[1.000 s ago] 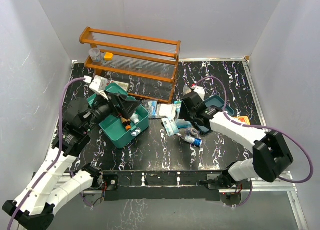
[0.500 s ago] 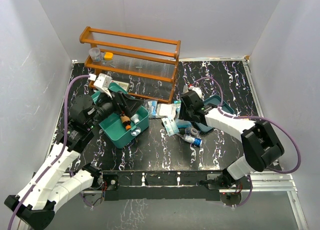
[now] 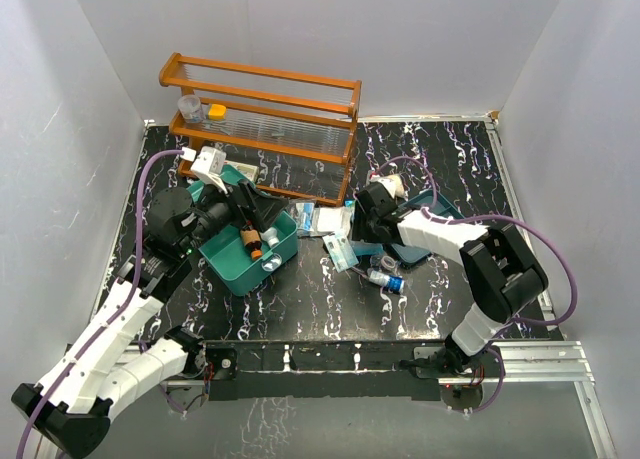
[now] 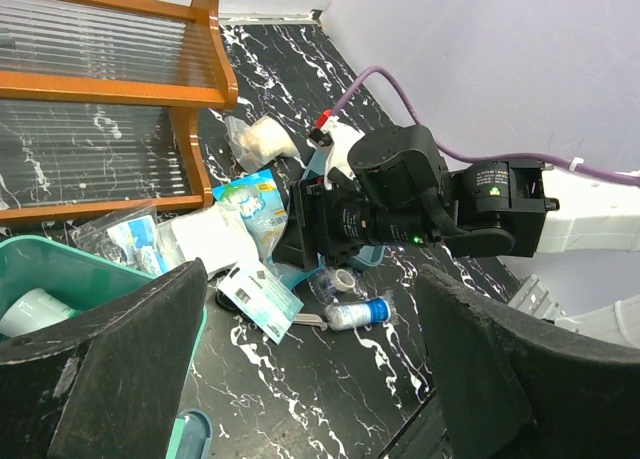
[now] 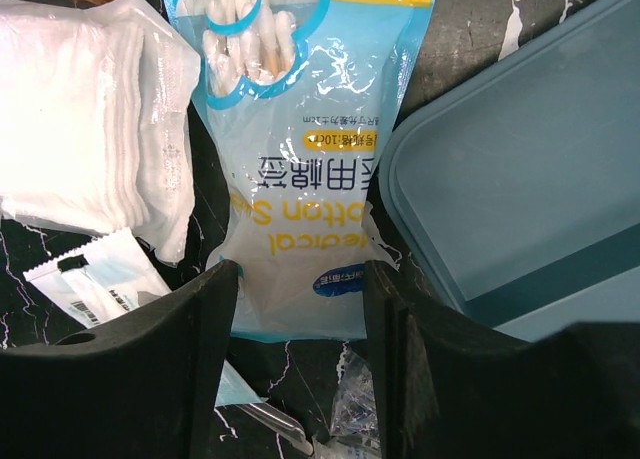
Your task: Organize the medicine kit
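While the left gripper (image 4: pixel 312 371) hangs wide open over the medicine kit (image 3: pixel 228 265) on the left of the table (image 3: pixel 330 309), the right gripper (image 5: pixel 300 284) stands parted astride a cotton swab packet (image 5: pixel 300 139), clasping nothing.

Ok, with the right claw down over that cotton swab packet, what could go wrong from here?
The right claw straddles the lower end of the cotton swab packet, which lies flat; closing may only crumple the slick film or slip off it. The gauze pads and the teal tray sit close on either side, so a finger could snag the gauze or shove the tray.
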You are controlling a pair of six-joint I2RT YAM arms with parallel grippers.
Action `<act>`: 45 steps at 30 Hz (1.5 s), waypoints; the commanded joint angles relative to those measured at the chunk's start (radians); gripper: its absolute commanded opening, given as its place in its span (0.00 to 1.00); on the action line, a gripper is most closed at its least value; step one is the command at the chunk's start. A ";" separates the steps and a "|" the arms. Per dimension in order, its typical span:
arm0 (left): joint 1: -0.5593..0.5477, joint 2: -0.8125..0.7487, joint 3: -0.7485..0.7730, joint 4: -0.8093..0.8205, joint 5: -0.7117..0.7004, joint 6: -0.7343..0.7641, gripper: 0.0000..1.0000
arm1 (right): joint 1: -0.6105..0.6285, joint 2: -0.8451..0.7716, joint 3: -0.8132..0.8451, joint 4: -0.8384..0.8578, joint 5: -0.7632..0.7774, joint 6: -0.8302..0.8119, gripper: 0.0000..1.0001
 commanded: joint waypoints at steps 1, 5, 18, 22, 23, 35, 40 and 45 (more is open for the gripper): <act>0.000 -0.005 -0.005 0.025 -0.017 -0.002 0.84 | -0.006 0.014 0.051 0.015 0.005 -0.007 0.52; 0.001 -0.004 -0.008 0.021 -0.023 -0.006 0.84 | -0.006 0.025 0.072 0.000 0.010 -0.018 0.52; 0.000 0.015 -0.005 0.037 -0.044 -0.014 0.84 | -0.006 0.019 0.113 -0.066 0.052 -0.033 0.63; 0.000 0.024 0.005 0.019 -0.037 -0.011 0.84 | -0.005 0.056 0.131 -0.045 0.036 -0.037 0.59; 0.000 0.025 0.009 0.013 -0.037 -0.011 0.84 | -0.005 0.058 0.129 -0.032 0.027 -0.041 0.58; 0.000 0.034 0.004 0.014 -0.023 -0.035 0.84 | -0.005 0.036 0.124 0.000 -0.017 -0.084 0.30; -0.001 0.059 0.026 -0.016 -0.027 -0.051 0.84 | -0.005 -0.048 0.084 0.001 -0.042 -0.085 0.26; 0.001 0.078 0.000 0.009 -0.029 -0.119 0.84 | -0.005 -0.190 -0.038 0.085 -0.058 -0.030 0.22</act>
